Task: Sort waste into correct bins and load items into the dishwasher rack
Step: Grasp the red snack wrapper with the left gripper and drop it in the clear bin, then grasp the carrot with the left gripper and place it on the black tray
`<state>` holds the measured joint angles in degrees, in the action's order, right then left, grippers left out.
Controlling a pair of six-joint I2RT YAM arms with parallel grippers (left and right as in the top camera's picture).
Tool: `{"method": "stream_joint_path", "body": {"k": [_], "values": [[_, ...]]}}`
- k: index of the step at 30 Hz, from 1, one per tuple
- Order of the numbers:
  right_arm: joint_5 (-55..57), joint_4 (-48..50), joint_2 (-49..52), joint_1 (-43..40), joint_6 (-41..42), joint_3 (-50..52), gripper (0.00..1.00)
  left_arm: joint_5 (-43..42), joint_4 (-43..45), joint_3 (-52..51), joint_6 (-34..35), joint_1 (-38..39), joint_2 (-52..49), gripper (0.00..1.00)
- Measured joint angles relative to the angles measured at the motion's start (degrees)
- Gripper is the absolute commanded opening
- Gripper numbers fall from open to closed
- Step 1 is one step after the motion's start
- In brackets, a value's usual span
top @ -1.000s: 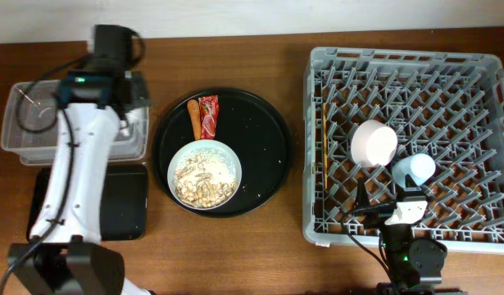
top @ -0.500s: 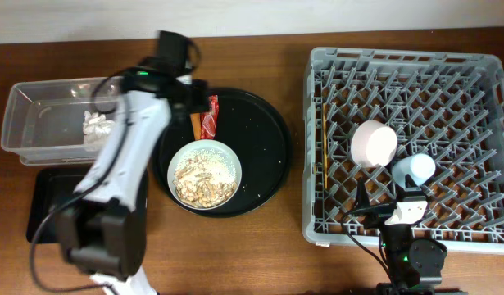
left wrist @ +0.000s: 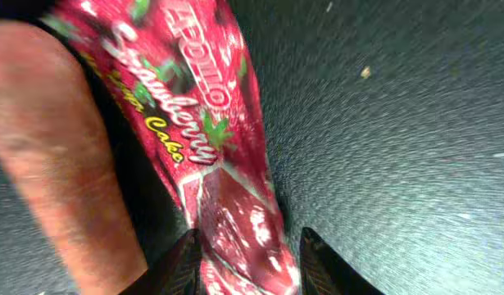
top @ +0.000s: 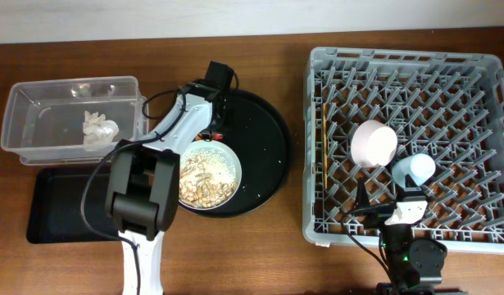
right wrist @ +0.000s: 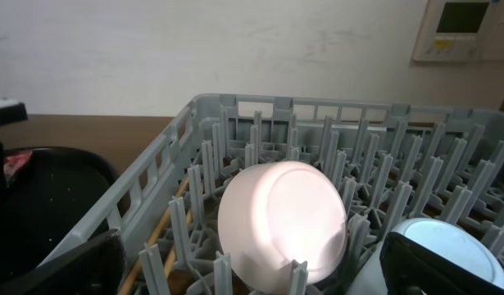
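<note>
My left gripper (left wrist: 252, 264) is low over the big round black tray (top: 264, 139), open, with its fingertips on either side of the red snack wrapper (left wrist: 202, 139). The orange carrot-like stick (left wrist: 55, 172) lies just left of the wrapper. In the overhead view the gripper (top: 211, 121) covers most of both. The wider white bowl (top: 204, 174) holds rice-like scraps. The crumpled tissue (top: 98, 129) lies in the clear tub (top: 71, 85). My right gripper (top: 395, 215) is open and empty at the front edge of the dishwasher rack (top: 407, 57).
The flat black tray (top: 63, 215) sits in front of the clear tub. In the rack are the small white bowl (top: 374, 143) on its side, the light-blue cup (top: 413, 170) and the chopsticks (top: 324, 156). They also show in the right wrist view: bowl (right wrist: 280, 221), cup (right wrist: 448, 250), chopsticks (right wrist: 165, 225).
My left arm has swung right from over the clear tub to the round tray and come down over the wrapper. The tissue now lies in the tub. The right arm has not moved.
</note>
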<state>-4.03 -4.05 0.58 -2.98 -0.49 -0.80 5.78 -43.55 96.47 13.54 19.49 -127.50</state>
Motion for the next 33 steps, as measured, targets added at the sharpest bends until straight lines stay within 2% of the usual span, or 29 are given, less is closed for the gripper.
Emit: {"method": "stream_joint_path", "body": {"k": [1, 3, 5, 8, 9, 11, 13, 14, 16, 17, 18, 19, 20, 21, 22, 24, 26, 28, 33], "values": [[0.0, 0.0, 0.0, 0.0, 0.0, 0.0, 0.98, -0.3, 0.2, 0.1, -0.3, 0.0, -0.7, 0.18], [0.0, 0.0, 0.0, 0.0, 0.0, 0.0, 0.98, -0.6, 0.3, 0.3, -0.3, 0.1, -0.8, 0.00], [0.0, 0.0, 0.0, 0.0, 0.0, 0.0, 0.98, -0.6, -4.0, 2.8, -0.3, 0.1, -1.5, 0.00], [0.0, 0.0, 0.0, 0.0, 0.0, 0.0, 0.98, -0.6, -12.3, 13.4, -0.4, 0.1, -1.3, 0.00], [0.0, 0.0, 0.0, 0.0, 0.0, 0.0, 0.98, -0.4, -19.8, 18.7, -0.4, 0.0, -0.5, 0.00], [0.0, 0.0, 0.0, 0.0, 0.0, 0.0, 0.98, 2.2, -28.6, 23.0, 3.6, -1.2, 4.3, 0.00], [0.0, 0.0, 0.0, 0.0, 0.0, 0.0, 0.98, 5.2, -34.8, 23.8, 7.7, -4.8, 9.1, 0.00], [0.0, 0.0, 0.0, 0.0, 0.0, 0.0, 0.98, 7.2, -37.4, 24.3, 10.6, -9.6, 11.4, 0.00], [0.0, 0.0, 0.0, 0.0, 0.0, 0.0, 0.98, 8.6, -36.8, 23.7, 13.5, -16.7, 11.8, 0.01], [0.0, 0.0, 0.0, 0.0, 0.0, 0.0, 0.98, 8.4, -36.0, 22.3, 14.4, -19.5, 11.7, 0.08], [0.0, 0.0, 0.0, 0.0, 0.0, 0.0, 0.98, 7.5, -34.4, 20.1, 15.1, -22.6, 11.6, 0.31], [0.0, 0.0, 0.0, 0.0, 0.0, 0.0, 0.98, 6.3, -32.9, 18.1, 15.8, -24.7, 11.6, 0.37], [0.0, 0.0, 0.0, 0.0, 0.0, 0.0, 0.98, 5.1, -32.0, 16.6, 16.0, -26.0, 11.4, 0.53], [0.0, 0.0, 0.0, 0.0, 0.0, 0.0, 0.98, 3.9, -30.7, 15.2, 16.5, -26.8, 11.3, 0.63], [0.0, 0.0, 0.0, 0.0, 0.0, 0.0, 0.98, 3.2, -30.4, 15.0, 16.5, -27.1, 11.1, 0.66], [0.0, 0.0, 0.0, 0.0, 0.0, 0.0, 0.98, 0.8, -30.9, 15.2, 16.3, -27.2, 11.1, 0.66], [0.0, 0.0, 0.0, 0.0, 0.0, 0.0, 0.98, -0.7, -30.8, 15.9, 15.9, -26.2, 11.3, 0.62], [0.0, 0.0, 0.0, 0.0, 0.0, 0.0, 0.98, -1.7, -28.6, 16.2, 12.3, -20.8, 12.2, 0.60], [0.0, 0.0, 0.0, 0.0, 0.0, 0.0, 0.98, -2.0, -16.5, 12.4, 4.9, -5.5, 10.5, 0.59]]}}
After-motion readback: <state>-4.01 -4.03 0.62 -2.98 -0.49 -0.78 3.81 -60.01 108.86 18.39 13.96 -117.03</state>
